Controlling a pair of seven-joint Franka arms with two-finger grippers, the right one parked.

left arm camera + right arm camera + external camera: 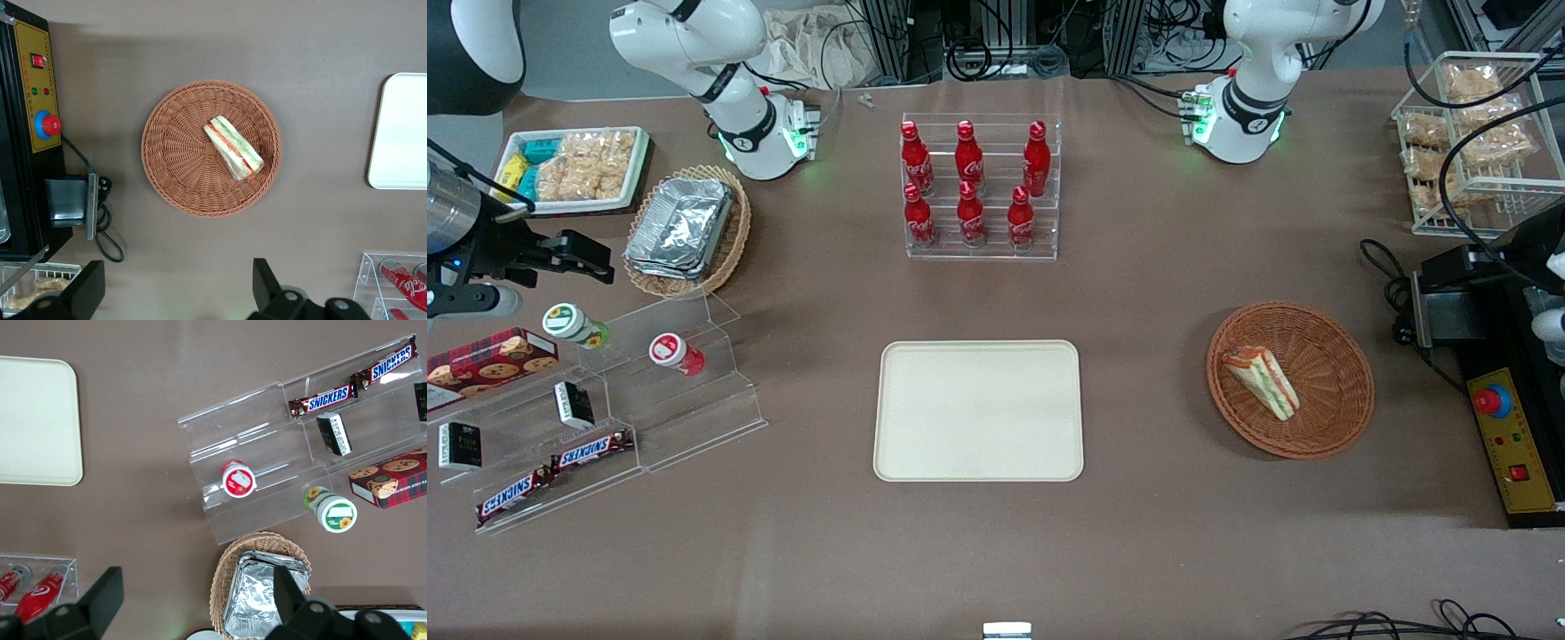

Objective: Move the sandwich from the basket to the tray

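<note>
We find the small wedge-shaped sandwich (1261, 382) of white bread with green and orange-red filling lying on its side in the round, reddish-brown woven wicker basket (1325, 418), a little off the basket's middle toward the flat cream-beige rectangular tray (978, 411). In the left wrist view the sandwich (233, 148) shows its layered cut edge, with the basket (173, 153) weave bare all around it. The basket sits on the brown table (1138, 533) toward the working arm's end, well apart from the tray, which lies near the middle of the table with nothing on it.

The left arm's gripper (179, 293) hangs above the table beside the basket; we see it in the wrist view and at the right edge of the front view. Its two black fingers (87, 290) stand wide apart, holding nothing and touching nothing, and the sandwich is clear of them. How high it hangs we cannot quite judge, though it seems well above the basket.

Farther from the front camera than the tray stands a clear acrylic rack of red cola bottles (978, 187). Just beside the basket, at the table's edge, lies a black and yellow control box with a red button (1507, 436).
</note>
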